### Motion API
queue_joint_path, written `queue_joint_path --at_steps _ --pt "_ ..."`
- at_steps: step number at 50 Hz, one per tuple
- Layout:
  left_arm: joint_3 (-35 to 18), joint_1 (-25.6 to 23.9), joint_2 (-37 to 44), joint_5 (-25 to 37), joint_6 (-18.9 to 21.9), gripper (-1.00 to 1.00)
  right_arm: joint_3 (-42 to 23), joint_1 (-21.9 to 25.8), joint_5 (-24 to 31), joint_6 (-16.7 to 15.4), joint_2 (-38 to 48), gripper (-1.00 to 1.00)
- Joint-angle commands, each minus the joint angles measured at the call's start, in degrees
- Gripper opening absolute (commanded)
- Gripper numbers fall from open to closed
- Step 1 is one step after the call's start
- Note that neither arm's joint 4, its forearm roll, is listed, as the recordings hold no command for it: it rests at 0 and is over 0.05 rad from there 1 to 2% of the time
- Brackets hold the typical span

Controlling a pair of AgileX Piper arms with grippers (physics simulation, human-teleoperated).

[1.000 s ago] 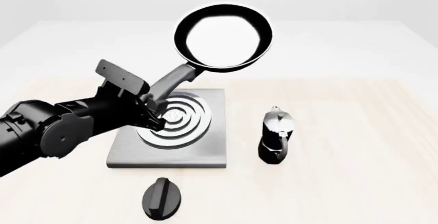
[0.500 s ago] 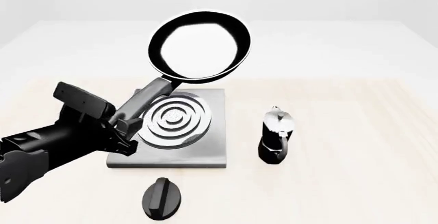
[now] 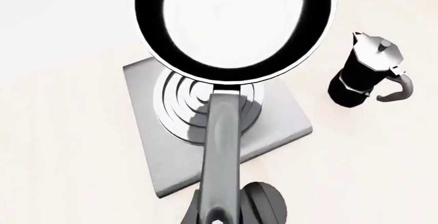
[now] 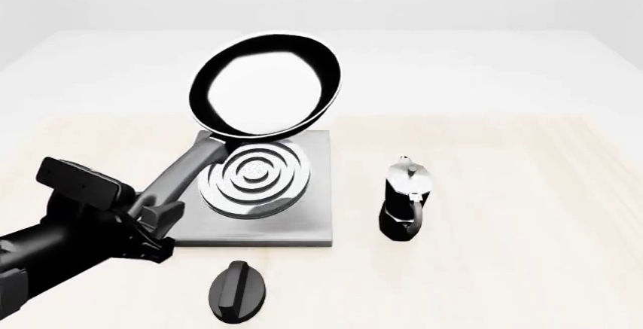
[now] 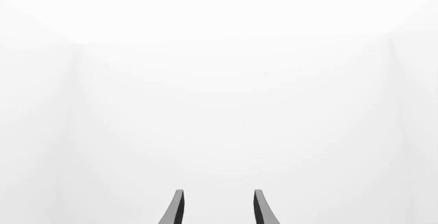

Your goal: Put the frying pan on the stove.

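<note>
the left tool point(image 4: 150, 227) is clamped on the far end of the frying pan's handle, holding the frying pan point(image 4: 264, 84) up in the air, tilted so its glossy pale inside faces the front camera. the pan's bowl hangs over the far edge of the stove point(image 4: 301, 220), clear of it, and the handle slants down toward the near left corner of the slab. in the left wrist view the pan point(image 3: 236, 24) covers part of the silver rings on the stove point(image 3: 280, 126). the moka pot point(image 4: 405, 197) stands upright on the table point(image 4: 522, 208) just right of the stove; the black oval lid point(image 4: 239, 290) lies near its front edge. no writing or brand shows anywhere. the right tool point(image 5: 217, 206) has its fingers apart, gripping nothing, facing blank white.
</note>
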Motion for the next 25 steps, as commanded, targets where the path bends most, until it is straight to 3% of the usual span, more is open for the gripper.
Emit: queue_joint_path --at_steps 1,25 --pt "0.3 1.1 -4.6 1.9 0.1 -1.00 0.5 -0.1 -0.4 -0.1 0.0 1.00" --pt "2.3 3.0 -9.5 7.2 -0.2 -1.00 0.3 -0.1 -0.1 -0.1 0.0 1.00"
